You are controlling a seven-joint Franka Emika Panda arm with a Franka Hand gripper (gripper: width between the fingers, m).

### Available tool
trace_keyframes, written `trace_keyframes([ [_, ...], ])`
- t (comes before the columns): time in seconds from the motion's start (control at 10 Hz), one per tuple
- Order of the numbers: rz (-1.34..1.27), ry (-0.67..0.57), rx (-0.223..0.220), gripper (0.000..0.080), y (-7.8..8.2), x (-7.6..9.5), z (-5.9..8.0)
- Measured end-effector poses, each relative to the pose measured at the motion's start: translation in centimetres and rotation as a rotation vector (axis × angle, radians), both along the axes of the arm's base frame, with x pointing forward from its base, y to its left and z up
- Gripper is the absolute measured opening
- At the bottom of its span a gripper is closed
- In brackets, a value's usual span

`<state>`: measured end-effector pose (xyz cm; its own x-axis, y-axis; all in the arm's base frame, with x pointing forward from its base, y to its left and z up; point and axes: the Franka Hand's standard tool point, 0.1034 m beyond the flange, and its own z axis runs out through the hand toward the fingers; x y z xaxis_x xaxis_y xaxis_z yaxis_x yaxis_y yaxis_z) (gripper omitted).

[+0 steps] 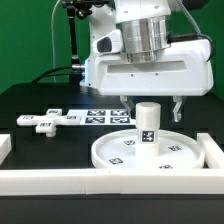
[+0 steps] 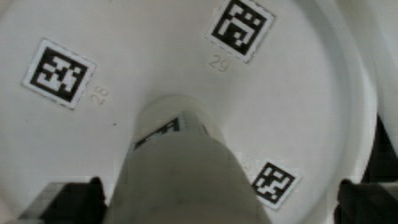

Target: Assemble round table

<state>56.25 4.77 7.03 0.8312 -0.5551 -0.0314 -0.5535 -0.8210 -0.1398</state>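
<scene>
- The round disc [image 1: 120, 152] lies flat on the table [image 1: 40, 100], rim up, just behind the white border wall [image 1: 60, 180] at the front.
- The cylinder leg [image 1: 147, 122] stands upright at the disc's middle. From the wrist view it looks centred and square to the disc, but I cannot tell whether it is fully seated.
- My tool [image 1: 151, 112] hangs right over the leg, spread wide, with a fingertip [image 2: 71, 197] on either side of the leg's top. There is a gap on both sides, so I have hold of nothing.
- The cross-shaped foot piece [image 1: 45, 121] lies loose on the table, well apart toward the exterior view's left, past the marker board [image 1: 100, 117].
- My judgement is that the task is about halfway: the leg is on the disc, and the foot piece is not yet fetched and fixed onto the leg's top.
</scene>
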Motion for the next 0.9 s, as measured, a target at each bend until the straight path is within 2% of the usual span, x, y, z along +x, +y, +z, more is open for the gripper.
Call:
trace_keyframes([
  [0.4,0.26,-0.034,-0.015,0.0648,-0.16,-0.04,-0.12],
  [0.7,0.716,-0.1,-0.095,0.0648,-0.54,0.32,-0.05],
  [0.9,0.869,-0.106,-0.108,0.0649,-0.25,0.4,0.05],
])
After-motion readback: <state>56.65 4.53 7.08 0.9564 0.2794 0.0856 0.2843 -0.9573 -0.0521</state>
